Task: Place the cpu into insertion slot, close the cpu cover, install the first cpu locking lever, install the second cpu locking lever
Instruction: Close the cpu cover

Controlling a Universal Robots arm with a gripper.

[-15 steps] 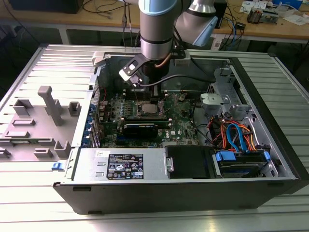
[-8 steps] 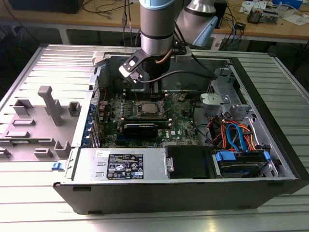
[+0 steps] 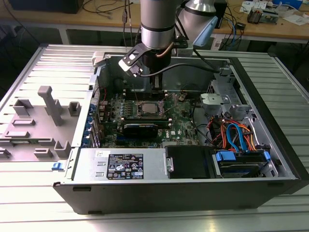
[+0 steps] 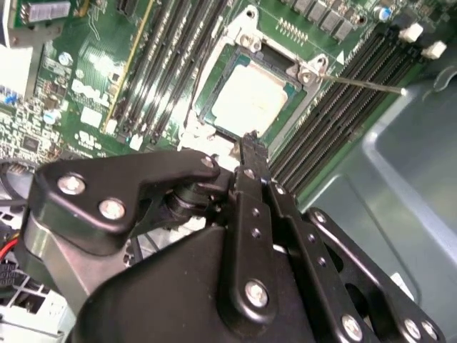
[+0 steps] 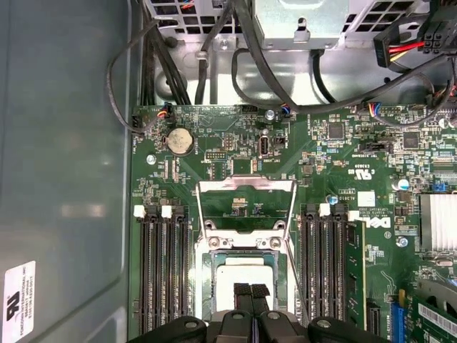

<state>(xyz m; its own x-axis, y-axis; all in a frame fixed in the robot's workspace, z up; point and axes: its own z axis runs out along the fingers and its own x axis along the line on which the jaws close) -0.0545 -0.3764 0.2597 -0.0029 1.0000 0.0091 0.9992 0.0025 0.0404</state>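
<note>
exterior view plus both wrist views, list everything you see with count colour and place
computer case: one, black and grey, open on the ribbed table
circuit board: one, green, inside case
insertion slot: one, silvery rim, mid-board
cpu: one, silvery, in slot
cpu cover: one, silvery, flipped open
memory slots: two black banks flanking slot
cables: blue, orange, the exterior view's right
arm: one, grey, above case
hand: one, black, over cpu

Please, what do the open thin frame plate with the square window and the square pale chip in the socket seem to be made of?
The thin silvery cpu cover with a square window looks like stamped sheet metal, probably steel: bare grey, thin edges, bright glints. The square pale chip seems capped by a metal lid, matt finish, since it reflects light softly and evenly.
</note>
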